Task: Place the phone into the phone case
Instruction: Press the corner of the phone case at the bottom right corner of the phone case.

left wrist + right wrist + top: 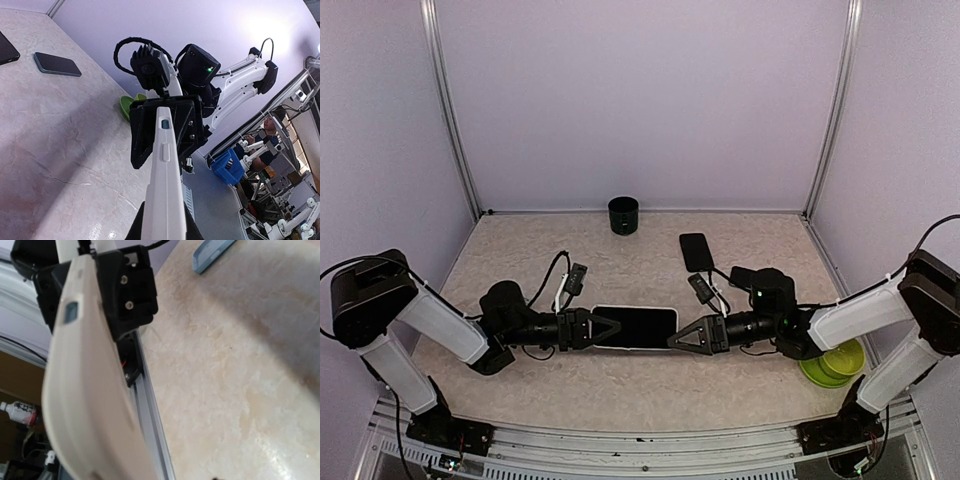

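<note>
I have the left end effector (610, 328) clenched on the near end of the white slab with side buttons, which I read as the phone (642, 326). It is pinched across its thin dimension, and the left wrist view looks straight down its button edge. That narrow grip leaves the far end free, and the right end effector (676, 340) is there now, its jaws standing either side of that end. I cannot tell whether they bear on the phone or only straddle it. The phone lies lengthwise between the two arms at the middle of the bench (620, 392), and I cannot make out whether it rests on the surface or hangs just above it. The phone case (696, 251), as I take the dark, blue-edged flat piece to be, lies flat further back and to the right. It is well apart from the phone and nothing is touching it. My judgement is that this is a two-ended hold, meant to steady or re-grip the phone before it is carried over and pressed in, so the insertion itself is not begun. The black cup (623, 215) by the back wall and the green bowls (832, 365) beside the right arm are out of the way.
</note>
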Robot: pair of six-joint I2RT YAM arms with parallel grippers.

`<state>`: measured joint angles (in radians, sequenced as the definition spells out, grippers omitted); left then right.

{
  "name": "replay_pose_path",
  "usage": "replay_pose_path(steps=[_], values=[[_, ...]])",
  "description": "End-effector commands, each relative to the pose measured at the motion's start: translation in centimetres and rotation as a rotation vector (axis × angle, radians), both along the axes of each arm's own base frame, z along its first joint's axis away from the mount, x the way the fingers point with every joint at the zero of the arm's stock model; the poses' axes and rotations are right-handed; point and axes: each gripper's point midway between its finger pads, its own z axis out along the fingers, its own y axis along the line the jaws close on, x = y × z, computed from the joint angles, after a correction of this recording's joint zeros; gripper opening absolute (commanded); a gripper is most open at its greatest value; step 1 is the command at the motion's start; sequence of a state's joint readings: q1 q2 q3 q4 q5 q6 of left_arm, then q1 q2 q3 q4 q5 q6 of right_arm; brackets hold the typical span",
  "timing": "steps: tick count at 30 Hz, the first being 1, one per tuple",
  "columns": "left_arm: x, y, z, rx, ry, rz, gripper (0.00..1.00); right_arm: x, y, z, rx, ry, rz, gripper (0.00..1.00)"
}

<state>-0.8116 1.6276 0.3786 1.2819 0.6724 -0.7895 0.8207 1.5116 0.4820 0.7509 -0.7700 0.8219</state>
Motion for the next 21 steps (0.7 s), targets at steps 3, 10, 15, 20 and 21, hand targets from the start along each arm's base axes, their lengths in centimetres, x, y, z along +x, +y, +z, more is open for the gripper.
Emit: replay_pose_path(steps=[3,10,15,20,21], values=[[0.13,0.55,2.18,-0.078,-0.067,0.015,0.0,-0.08,0.99,1.45,0.05,-0.021,0.022,0.26],[0.35,0.51,1.73,-0.064,-0.054,0.02,0.07,0.38,1.19,1.22,0.024,-0.026,0.0,0.0],[0.37,0.51,1.53,-0.059,-0.05,0.018,0.11,0.51,1.11,1.2,0.011,-0.036,-0.01,0.0],[0.32,0.53,1.39,-0.055,-0.05,0.017,0.0,0.56,0.89,1.32,-0.005,-0.057,-0.018,0.01],[0.43,0.55,1.32,-0.051,-0.049,0.021,0.0,0.59,0.83,1.34,-0.011,-0.061,-0.02,0.08]])
